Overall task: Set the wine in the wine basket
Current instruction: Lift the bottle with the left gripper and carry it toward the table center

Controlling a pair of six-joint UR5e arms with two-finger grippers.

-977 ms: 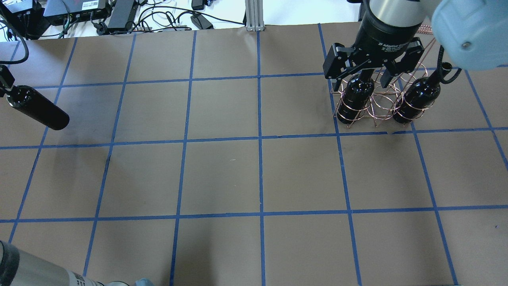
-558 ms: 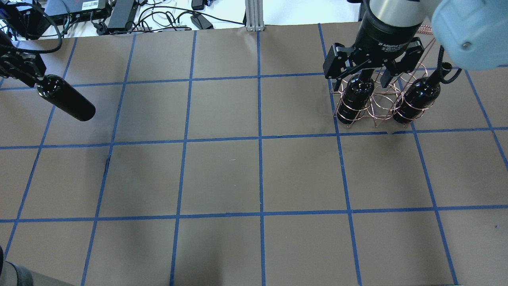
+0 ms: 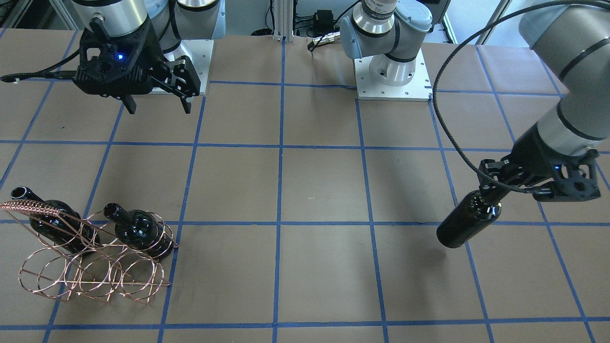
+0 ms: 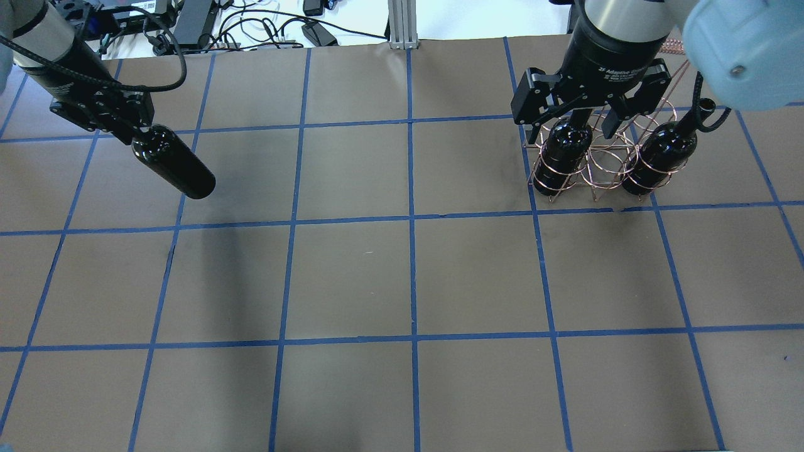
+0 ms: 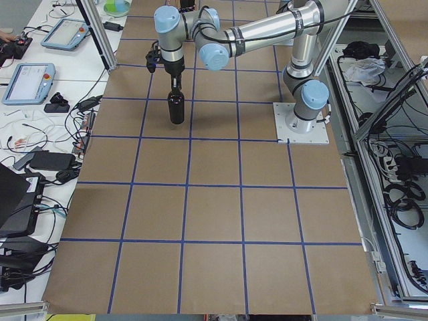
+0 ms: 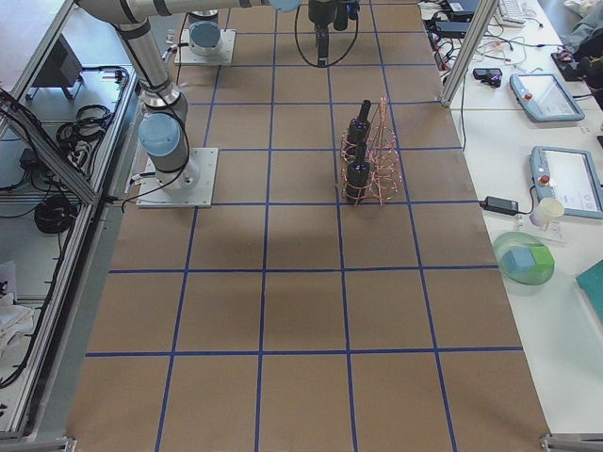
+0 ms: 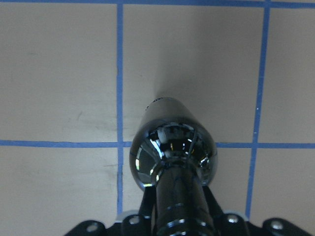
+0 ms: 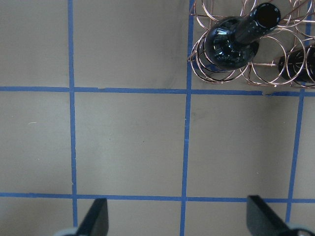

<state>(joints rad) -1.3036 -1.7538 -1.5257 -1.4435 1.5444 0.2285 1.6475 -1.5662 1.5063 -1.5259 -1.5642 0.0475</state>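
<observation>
- Brown paper is covering the table (image 4: 352, 276), and blue tape lines (image 4: 411, 220) are making big squares on it.
- The left gripper (image 4: 133, 129) is squeezing the neck of the dark wine bottle (image 4: 176, 164). The bottle is hanging in the air, bottom down, near the far left corner of the table.
- The wine basket (image 3: 95, 267) is sitting well apart from it, near the far right corner.
- Two other bottles (image 4: 562, 154) (image 4: 662, 154) are filling the outer slots. The middle slot (image 4: 606, 164) is looking empty, so I think that is where this bottle is going.
- The right gripper (image 3: 158, 109) is hanging up high with its fingers spread wide, holding nothing. It is looking close to the basket from above, so the left arm is probably needing to watch out for it.
- To do this well, the left arm should be carrying the bottle slowly toward the right edge and staying high, above the basket's twisted handle (image 3: 28, 206).
- The glass is shiny and only the neck is being gripped, so fast moves are risking a swing or a slip.
- The bottle's bottom should be lining up over the middle slot before going down, without bumping either neighbour.
</observation>
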